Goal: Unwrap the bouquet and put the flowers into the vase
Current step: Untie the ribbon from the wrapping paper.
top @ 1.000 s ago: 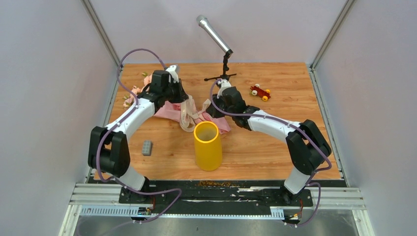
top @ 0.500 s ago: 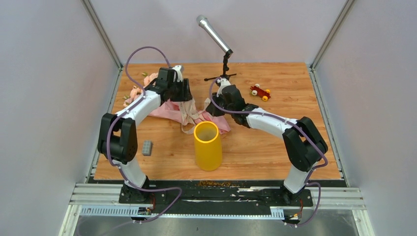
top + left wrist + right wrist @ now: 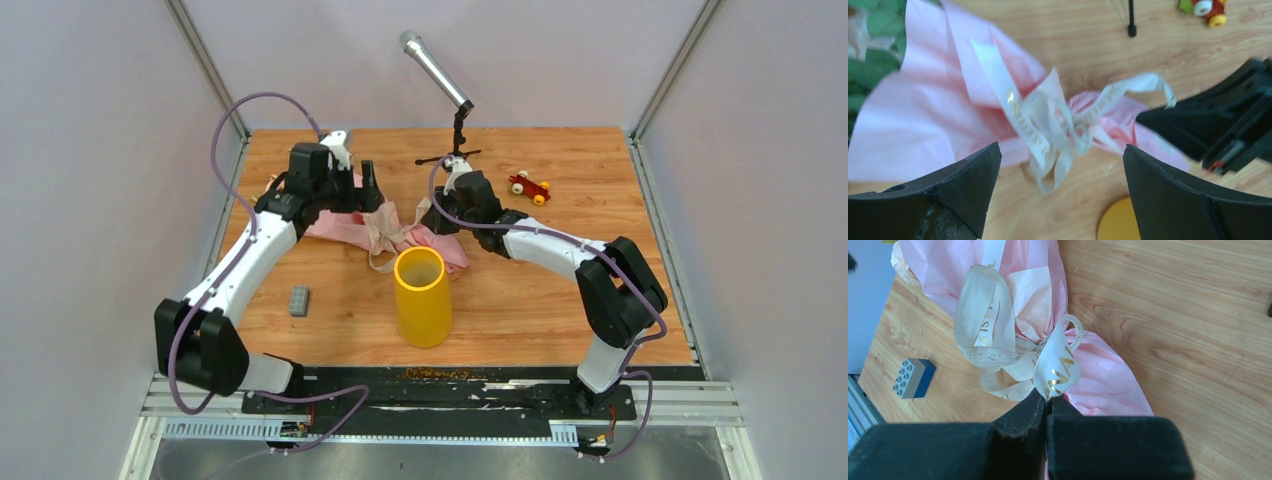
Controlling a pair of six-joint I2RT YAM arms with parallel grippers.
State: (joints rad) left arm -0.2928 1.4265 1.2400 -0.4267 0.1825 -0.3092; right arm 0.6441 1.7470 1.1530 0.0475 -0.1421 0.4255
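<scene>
The bouquet (image 3: 340, 228) is lying flat on the desk (image 3: 557, 331), just behind the yellow vase (image 3: 421, 297), which is standing upright. Its pale pink paper is fanning out wide toward the left and narrowing to a crumpled neck. There a cream ribbon (image 3: 990, 335) with gold lettering is sitting in loose loops and trailing tails. The right claw (image 3: 1047, 401) is clenching one loop of that ribbon, its fingertips pressed together. The left claw (image 3: 1060, 155) is hanging released, jaws spread wide, above the ribbon knot and touching nothing. Of the flowers (image 3: 870, 55), green leaves are showing in the corner of the left wrist view and a pale bloom at the top left of the right wrist view; from above, the left arm is covering the blooms. The left wrist view is blurring the ribbon's lettering, and the vase is appearing there only as a yellow sliver at the bottom edge.
</scene>
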